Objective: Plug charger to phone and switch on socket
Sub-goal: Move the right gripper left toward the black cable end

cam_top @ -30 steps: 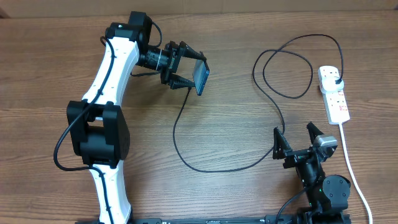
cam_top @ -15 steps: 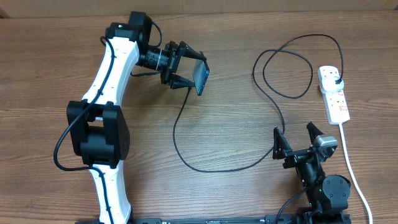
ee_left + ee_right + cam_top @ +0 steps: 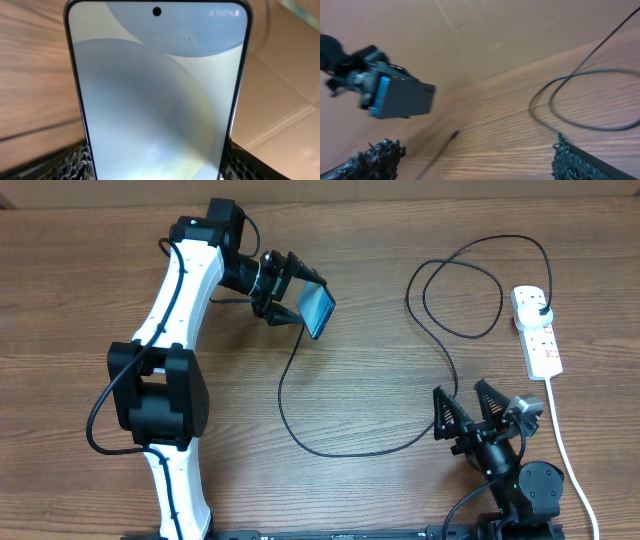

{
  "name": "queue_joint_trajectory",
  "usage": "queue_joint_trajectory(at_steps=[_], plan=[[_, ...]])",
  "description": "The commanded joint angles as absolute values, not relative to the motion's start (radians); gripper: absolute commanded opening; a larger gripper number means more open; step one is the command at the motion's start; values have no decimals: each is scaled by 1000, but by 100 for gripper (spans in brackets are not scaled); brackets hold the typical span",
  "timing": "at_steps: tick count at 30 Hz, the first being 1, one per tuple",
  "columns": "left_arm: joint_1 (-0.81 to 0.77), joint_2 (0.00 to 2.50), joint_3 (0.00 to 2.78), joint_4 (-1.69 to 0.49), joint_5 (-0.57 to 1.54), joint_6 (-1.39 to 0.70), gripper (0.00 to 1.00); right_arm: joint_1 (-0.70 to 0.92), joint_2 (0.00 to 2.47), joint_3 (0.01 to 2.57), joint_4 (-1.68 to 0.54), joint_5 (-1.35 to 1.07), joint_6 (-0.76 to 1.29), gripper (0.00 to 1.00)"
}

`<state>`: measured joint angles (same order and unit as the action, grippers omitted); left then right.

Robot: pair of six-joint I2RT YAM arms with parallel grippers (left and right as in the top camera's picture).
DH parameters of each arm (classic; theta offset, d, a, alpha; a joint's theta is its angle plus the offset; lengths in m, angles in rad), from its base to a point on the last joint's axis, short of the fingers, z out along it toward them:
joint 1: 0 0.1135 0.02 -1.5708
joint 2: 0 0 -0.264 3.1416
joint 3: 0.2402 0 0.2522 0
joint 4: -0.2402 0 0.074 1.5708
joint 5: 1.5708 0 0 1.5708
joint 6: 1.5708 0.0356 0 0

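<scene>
Left gripper (image 3: 303, 298) is clamped on the phone (image 3: 319, 310), holding it off the table (image 3: 90, 300) up near the far left of centre. Against the frame a second ago, the wrist has rolled: the phone was then seen almost edge-on, and now its blue screen tilts up toward the overhead camera. In the left wrist view the lit screen (image 3: 157, 100) fills the picture, with the fingers (image 3: 80, 161) at its lower corners.

Right gripper (image 3: 460, 395) stands with its jaws apart and nothing between them, low on the right side. It has turned somewhat to the left since the earlier frame, so its wrist camera now catches the held phone (image 3: 402, 97), blurred.

From just below the phone, the charger (image 3: 282, 395) runs down, sweeps right past the right gripper, loops, and ends in its white plug (image 3: 540, 308), seated in the socket (image 3: 540, 345) at the right edge. Whether the tip is in the phone cannot be told.
</scene>
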<state>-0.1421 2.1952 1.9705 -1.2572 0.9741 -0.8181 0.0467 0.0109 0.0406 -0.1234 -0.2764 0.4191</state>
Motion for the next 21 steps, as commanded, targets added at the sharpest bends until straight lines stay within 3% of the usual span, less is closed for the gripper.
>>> queue_joint_trajectory(at_steps=[1,11,21], plan=[[-140,2188,2004,-1252,801,-835,49,51,3,35,-113,-375,538,100],[-140,2188,2004,-1252,717,-835,50,51,102,94,-83,-466,610,100],[-140,2188,2004,-1252,703,-835,50,51,575,412,-91,-598,610,100]])
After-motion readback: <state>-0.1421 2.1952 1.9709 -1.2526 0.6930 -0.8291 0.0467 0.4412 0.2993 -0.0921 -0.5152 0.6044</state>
